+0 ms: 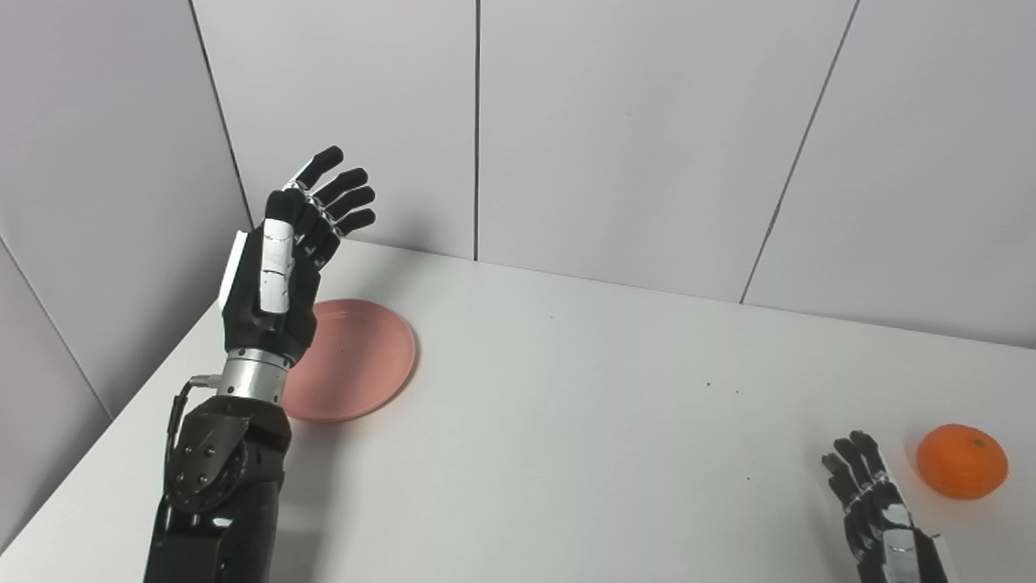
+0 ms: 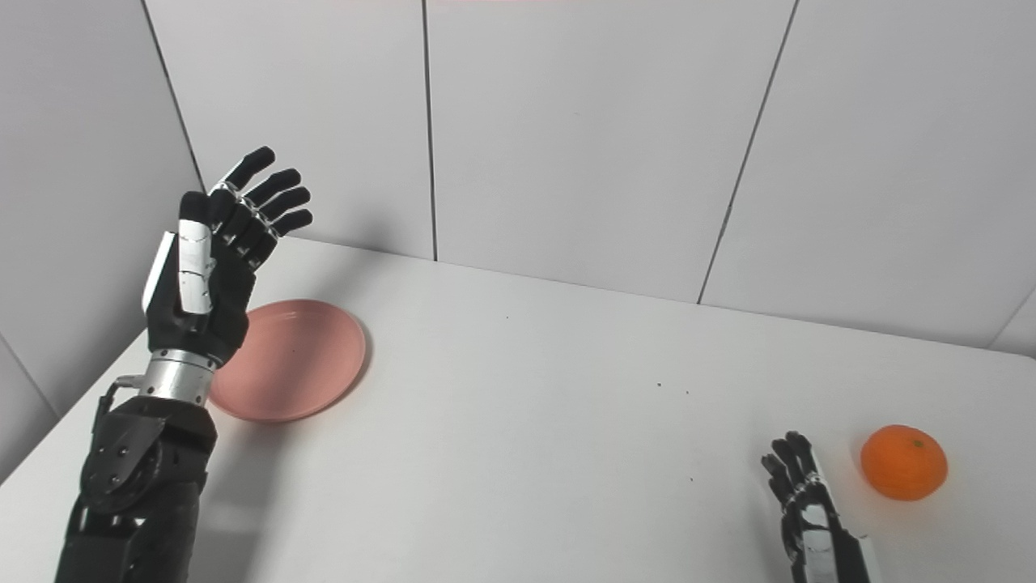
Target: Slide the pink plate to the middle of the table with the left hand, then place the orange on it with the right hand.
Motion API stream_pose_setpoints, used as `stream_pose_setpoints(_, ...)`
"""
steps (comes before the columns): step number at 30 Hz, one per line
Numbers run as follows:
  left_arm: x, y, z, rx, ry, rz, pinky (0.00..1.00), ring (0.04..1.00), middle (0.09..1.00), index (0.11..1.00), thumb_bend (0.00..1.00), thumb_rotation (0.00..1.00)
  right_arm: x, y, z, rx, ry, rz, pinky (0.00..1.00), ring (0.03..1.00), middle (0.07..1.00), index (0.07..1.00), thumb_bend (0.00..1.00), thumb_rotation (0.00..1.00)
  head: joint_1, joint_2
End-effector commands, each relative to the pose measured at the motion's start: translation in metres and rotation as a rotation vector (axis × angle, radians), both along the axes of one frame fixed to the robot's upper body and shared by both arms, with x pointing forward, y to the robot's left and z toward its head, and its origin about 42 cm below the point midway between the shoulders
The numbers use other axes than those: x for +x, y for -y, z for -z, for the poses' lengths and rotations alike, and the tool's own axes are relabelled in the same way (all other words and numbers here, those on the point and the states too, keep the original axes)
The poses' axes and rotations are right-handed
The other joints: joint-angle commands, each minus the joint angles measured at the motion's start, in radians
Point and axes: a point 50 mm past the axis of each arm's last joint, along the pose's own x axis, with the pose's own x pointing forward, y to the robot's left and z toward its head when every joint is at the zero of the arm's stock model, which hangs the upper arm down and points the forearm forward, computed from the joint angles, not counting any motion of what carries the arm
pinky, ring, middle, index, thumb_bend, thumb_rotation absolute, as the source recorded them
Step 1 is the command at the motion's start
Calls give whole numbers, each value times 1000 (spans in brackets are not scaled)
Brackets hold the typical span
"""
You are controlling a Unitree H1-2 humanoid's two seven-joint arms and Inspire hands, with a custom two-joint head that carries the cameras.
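Hovering left hand [image 1: 279, 267] overlaps pink plate [image 1: 364, 356].

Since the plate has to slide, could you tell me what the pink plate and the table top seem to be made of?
The pink plate looks like smooth matte plastic or melamine, evenly coloured with only a soft sheen; glazed ceramic cannot be ruled out. The table looks like a white laminate or painted board: flat, uniform, faintly reflective, with a few dark specks.

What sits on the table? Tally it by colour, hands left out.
Pink: 1, the pink plate
Orange: 1, the orange
Total: 2
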Motion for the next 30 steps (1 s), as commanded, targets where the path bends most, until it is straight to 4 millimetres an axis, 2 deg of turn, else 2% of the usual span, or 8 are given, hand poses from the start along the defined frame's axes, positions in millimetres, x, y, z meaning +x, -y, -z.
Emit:
stream_pose_setpoints(1,10,-5,-24,55,73,22,775,786,793,801,869,887,-18,-6,43,29,-134,12,989,930,938,950,856,966,0,1)
stream_pose_setpoints(5,19,-13,-23,68,51,34,763,778,785,798,861,885,-17,-6,43,24,-136,13,983,924,935,947,852,967,-3,0)
stream_pose_setpoints(9,28,-31,-21,55,21,52,752,781,788,812,831,877,-17,-6,44,22,-137,12,985,925,935,946,845,964,-3,1)
stream_pose_setpoints(14,36,-61,-18,20,-16,35,832,820,817,889,808,890,-17,-7,45,32,-141,11,988,929,937,949,850,955,-5,-12)
stream_pose_setpoints(16,40,-74,-16,-9,-27,27,823,819,820,874,791,874,-17,-7,46,34,-143,13,990,928,936,946,848,952,-6,-12)
stream_pose_setpoints(20,47,-94,-11,-52,-51,10,812,817,820,881,823,838,-17,-5,46,27,-144,12,980,921,930,936,841,949,-1,-10)
stream_pose_setpoints(30,54,-117,11,-116,-98,2,860,841,830,896,826,834,-19,-4,45,15,-150,16,976,920,929,935,833,956,2,-4)
